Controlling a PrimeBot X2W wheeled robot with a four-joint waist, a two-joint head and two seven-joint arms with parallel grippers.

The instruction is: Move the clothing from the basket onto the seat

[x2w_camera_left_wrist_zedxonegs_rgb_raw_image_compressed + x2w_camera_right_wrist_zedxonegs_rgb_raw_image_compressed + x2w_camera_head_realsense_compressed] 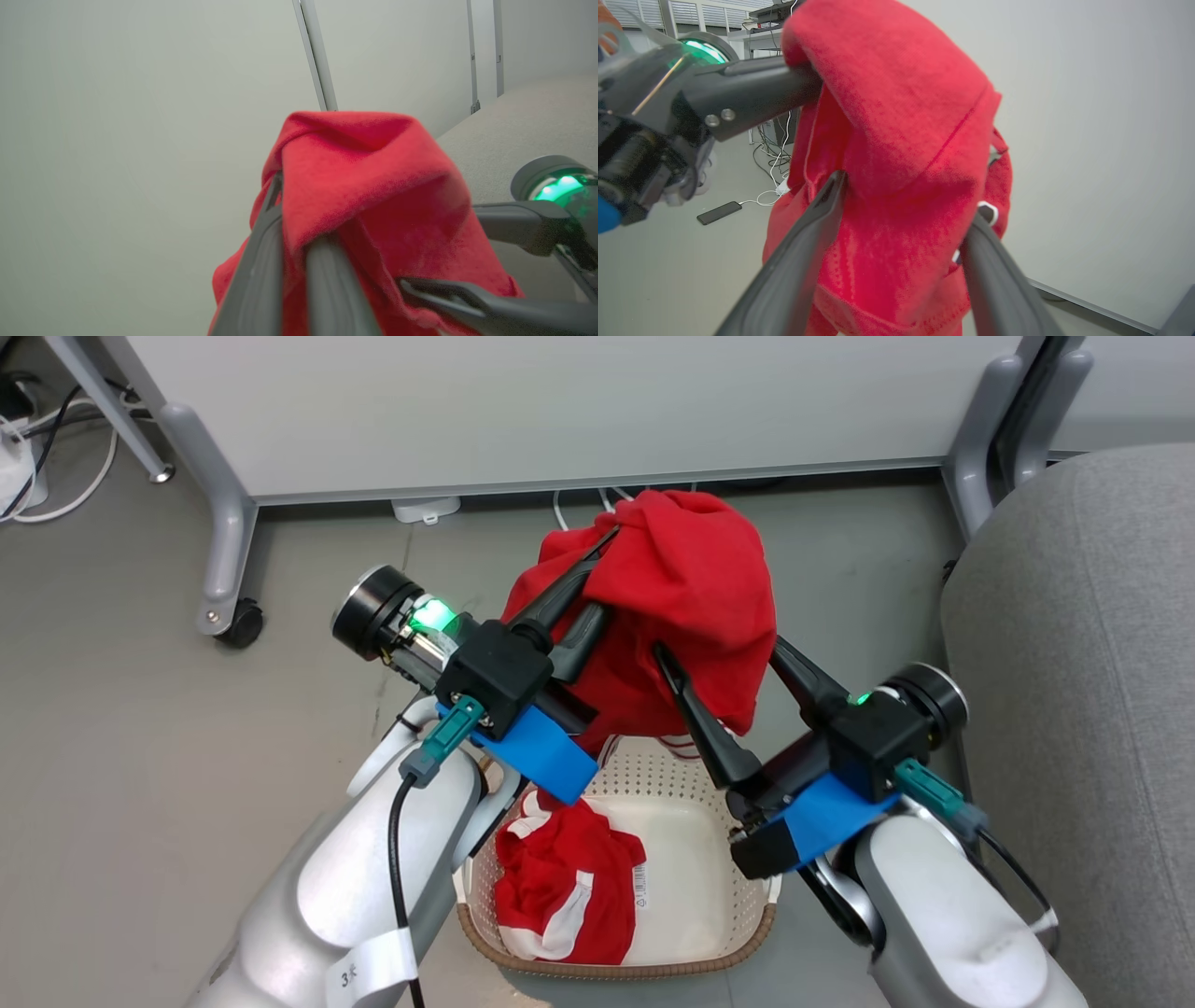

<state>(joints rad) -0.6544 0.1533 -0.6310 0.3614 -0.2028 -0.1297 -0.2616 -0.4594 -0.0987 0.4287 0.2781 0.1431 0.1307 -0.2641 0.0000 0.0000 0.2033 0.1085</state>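
Observation:
A red piece of clothing (691, 588) hangs bunched in the air above the basket (653, 966). My left gripper (607, 574) is shut on its top fold, with the fingertips buried in the cloth. In the left wrist view the two fingers (261, 261) pinch the red fabric (373, 177). My right gripper (717, 649) stands open, and the hanging cloth drapes between its fingers (990, 247). A second red garment with white stripes (560, 887) lies in the basket's left half. The grey seat (1074, 663) rises at the right.
A white panel on grey wheeled legs (238, 621) stands behind the basket. Cables (56, 476) trail at the far left. A dark phone (718, 212) lies on the grey floor. The barcode sticker (640, 882) shows on the basket's floor.

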